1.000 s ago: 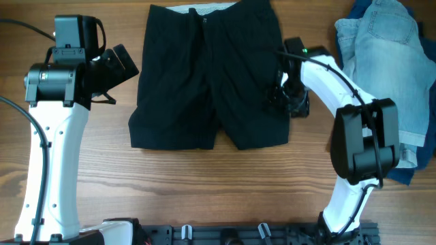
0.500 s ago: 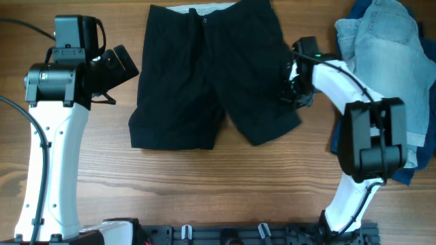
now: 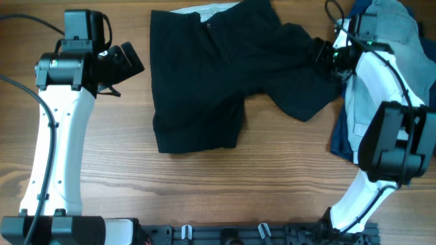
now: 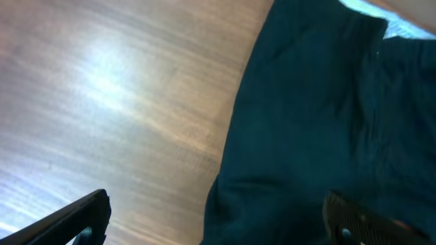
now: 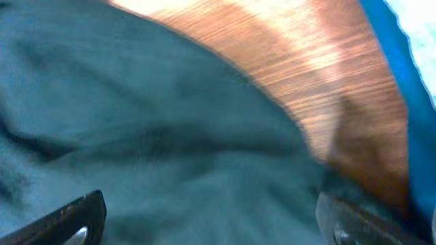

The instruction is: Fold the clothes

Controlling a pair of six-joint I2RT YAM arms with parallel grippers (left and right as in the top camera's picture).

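Starting out left of the black shorts [image 3: 204,75], the left gripper [image 3: 125,60] hangs above the bare wooden table [image 3: 238,184], just off the shorts' left hem. It's released: the left wrist view shows its fingertips [image 4: 85,212] spread wide with nothing between them, only wood and the dark edge of the cloth below.

Now the shorts themselves. They lie waistband away from the robot, pale lining [image 3: 204,9] peeking out at the far edge. The left leg lies flat and square. The right leg is skewed, stretched out sideways and away from its partner.

At the tip of that stretched leg sits the right gripper [image 3: 325,53]. Its wrist view is blurred, but the fingers [image 5: 82,216] stand well apart with black fabric spread under them, so it looks unclenched, not pinching. Just right of the shorts is the light-blue denim [image 3: 392,41], with a navy cloth [image 3: 340,144] under it.

Progress? Barely begun, I'd say. No fold is visible yet; the skewed leg needs squaring up, then all the folding remains.
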